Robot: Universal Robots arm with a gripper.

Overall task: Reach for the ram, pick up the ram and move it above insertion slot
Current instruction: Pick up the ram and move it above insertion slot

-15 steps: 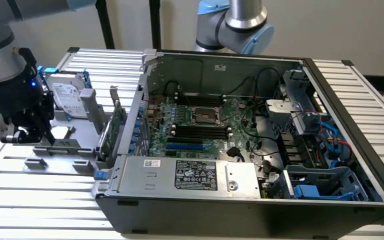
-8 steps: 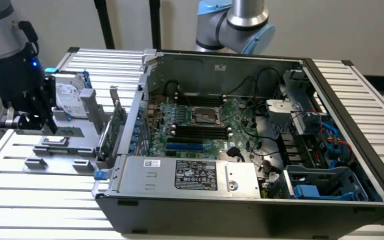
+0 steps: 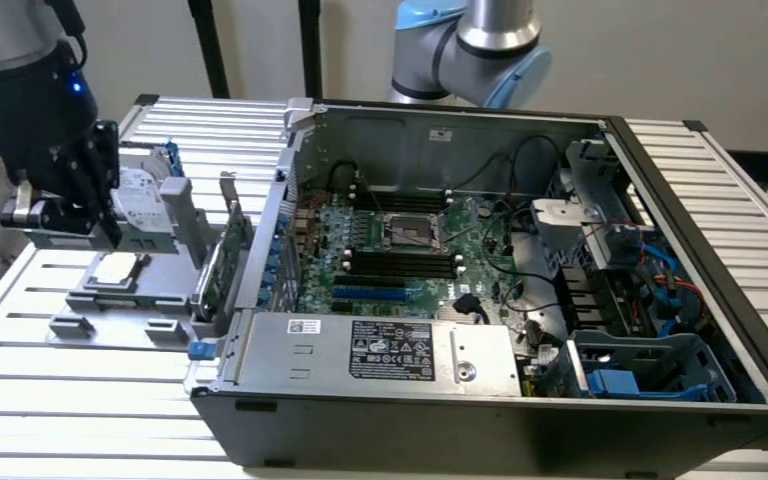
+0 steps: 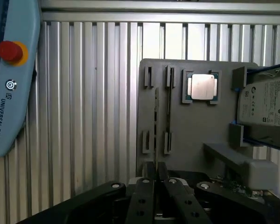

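Observation:
The ram (image 4: 169,112) is a long thin stick held in my gripper above a slotted grey holder (image 4: 196,126). In the wrist view my gripper (image 4: 156,164) hovers just short of that holder's near edge. Its two dark fingers (image 4: 147,186) are drawn close together with the ram held between them. In the exterior view the gripper (image 3: 101,225) hangs over the same holder (image 3: 117,295), at the exterior view's left of the open computer case (image 3: 491,400). The black insertion slots (image 3: 398,262) lie on the green motherboard inside the case, below the CPU socket (image 3: 411,232).
On the holder sit a silver CPU chip (image 4: 201,87), a hard drive with blue rails (image 4: 266,109) and an upright green expansion card (image 3: 237,250). A teach pendant with a red button (image 4: 9,51) lies on the slatted aluminium table (image 4: 84,116). The case walls stand tall around the motherboard.

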